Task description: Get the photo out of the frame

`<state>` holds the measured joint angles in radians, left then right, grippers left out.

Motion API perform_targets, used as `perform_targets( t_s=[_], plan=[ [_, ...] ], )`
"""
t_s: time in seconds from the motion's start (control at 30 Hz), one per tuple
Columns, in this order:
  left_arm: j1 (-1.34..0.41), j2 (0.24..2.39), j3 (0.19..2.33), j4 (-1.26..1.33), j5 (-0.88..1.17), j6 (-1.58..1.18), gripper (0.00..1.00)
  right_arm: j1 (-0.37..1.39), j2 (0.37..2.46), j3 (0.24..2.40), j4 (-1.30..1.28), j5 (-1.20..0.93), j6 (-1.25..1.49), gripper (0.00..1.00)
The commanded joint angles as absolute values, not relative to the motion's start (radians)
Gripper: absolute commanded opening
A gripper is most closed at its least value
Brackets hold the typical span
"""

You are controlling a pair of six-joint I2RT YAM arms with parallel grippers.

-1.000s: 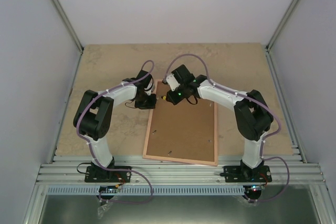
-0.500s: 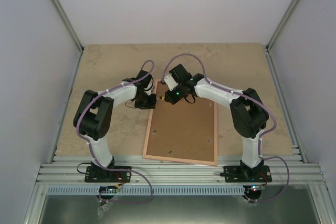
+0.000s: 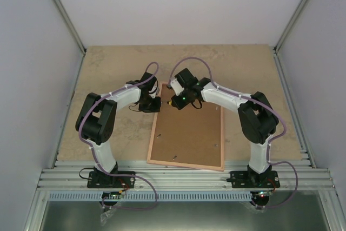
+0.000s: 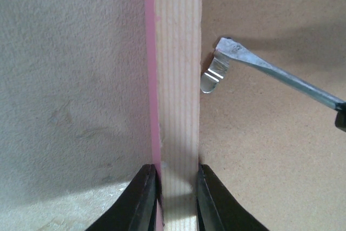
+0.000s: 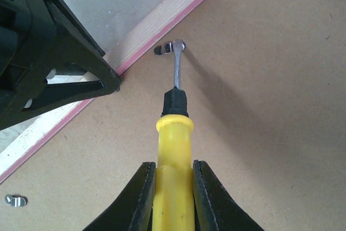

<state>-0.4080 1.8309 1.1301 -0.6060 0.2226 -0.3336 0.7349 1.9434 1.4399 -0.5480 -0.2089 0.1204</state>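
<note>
Two grippers at work on the far left corner of the frame (image 4: 177,90)

Frame position: flat on the tan table (image 3: 108,68), back side up, between the two arms. Its near short end lies close to the arm bases. Tan wood rail with a pink outer edge runs round a brown backing board (image 3: 189,133). Photo not visible from any view; only the board shows.

Left gripper (image 4: 175,190): clamped across the left long rail near its far end. One finger (image 4: 141,201) sits on the pink outer side against the table, the other on the inner side over the board. Wood fills the gap between them.

Right gripper (image 5: 174,187): closed tight on the yellow handle of a screwdriver (image 5: 174,128). Black collar and bare metal shaft point away from the wrist, low over the board and angled toward the left rail.

Contact: the blade tip meets a small silver metal tab (image 5: 168,48) on the board, just beside the rail's inner edge. In the left wrist view the tip sits on the tab's upper end. Whether the tab's rounded end touches the wood, cannot tell.

Second tab (image 5: 15,200): on the board, well apart from the first, at the lower left corner of the right wrist view.

From above, both wrists crowd the same corner, the left arm's black gripper body just beside the screwdriver tip.
</note>
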Motion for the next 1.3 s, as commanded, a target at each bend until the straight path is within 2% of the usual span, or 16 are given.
perform_targets(
  t_s=[0.0,0.73,1.27],
  plan=[
    [-0.410,1.837,1.112,-0.578,0.219,-0.319,0.11,0.738,1.910,1.426,-0.563,-0.195,0.132,0.00],
    [-0.410,1.836,1.115,-0.580,0.224,-0.318,0.11,0.753,2.011,1.500,-0.644,-0.259,0.080,0.00],
    [-0.407,1.835,1.112,-0.581,0.217,-0.318,0.10,0.755,2.009,1.501,-0.769,-0.176,0.055,0.00]
  ],
)
